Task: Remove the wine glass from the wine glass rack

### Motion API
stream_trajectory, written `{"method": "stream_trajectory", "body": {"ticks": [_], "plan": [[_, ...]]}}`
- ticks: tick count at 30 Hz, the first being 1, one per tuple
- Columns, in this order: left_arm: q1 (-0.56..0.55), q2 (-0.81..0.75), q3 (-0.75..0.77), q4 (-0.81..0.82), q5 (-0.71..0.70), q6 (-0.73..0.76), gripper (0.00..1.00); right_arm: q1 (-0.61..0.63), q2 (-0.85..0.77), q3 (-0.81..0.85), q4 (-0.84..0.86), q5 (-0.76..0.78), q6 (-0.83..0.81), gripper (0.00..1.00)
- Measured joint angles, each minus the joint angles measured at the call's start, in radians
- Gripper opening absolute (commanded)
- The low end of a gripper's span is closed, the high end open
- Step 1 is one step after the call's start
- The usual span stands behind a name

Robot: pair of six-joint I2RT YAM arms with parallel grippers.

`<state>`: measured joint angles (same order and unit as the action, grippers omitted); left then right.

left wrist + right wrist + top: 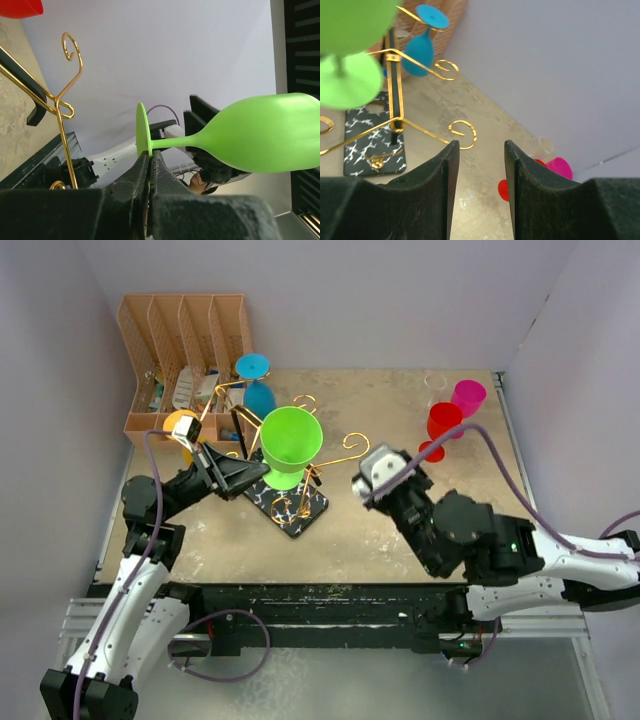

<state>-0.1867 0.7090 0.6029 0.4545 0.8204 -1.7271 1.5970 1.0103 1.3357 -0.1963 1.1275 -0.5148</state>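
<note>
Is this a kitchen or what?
Probably a robot lab booth, not a kitchen: two robot arms at a table, blank walls close around, and a wine glass rack for practice.

A robot lab cell: plain lilac walls [60, 390] box in the worn counter [350, 540] beyond the fingers [435, 200], two arms [140, 590] stand on a black rail [330, 602] behind them, and purple cables [497, 453] loop loose over both.

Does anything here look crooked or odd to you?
Yes. The green wine glass is held by the left gripper only at the thin rim of its foot, a slim grip for a top-heavy thing. The wine glass rack also sits slanted to the edges of the table.
</note>
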Motion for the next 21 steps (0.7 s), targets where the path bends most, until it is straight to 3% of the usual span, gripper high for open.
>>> {"method": "stream_trajectory", "body": {"ticks": [5, 9, 16, 21], "plan": [[0.000, -0.081, -0.004, -0.106, -0.018, 0.104, 0.00, -0.296, 0.082, 0.177, -0.206, -0.150, 0.209, 0.40], [0.000, -0.130, 0.108, -0.394, -0.056, 0.300, 0.00, -0.489, 0.167, 0.345, -0.387, -0.325, 0.369, 0.39], [0.000, -0.173, 0.340, -0.731, -0.151, 0.590, 0.00, -0.621, 0.314, 0.727, -0.612, -0.620, 0.590, 0.35], [0.000, -0.184, 0.385, -0.897, -0.210, 0.701, 0.00, -0.660, 0.328, 0.837, -0.697, -0.823, 0.676, 0.44]]}}
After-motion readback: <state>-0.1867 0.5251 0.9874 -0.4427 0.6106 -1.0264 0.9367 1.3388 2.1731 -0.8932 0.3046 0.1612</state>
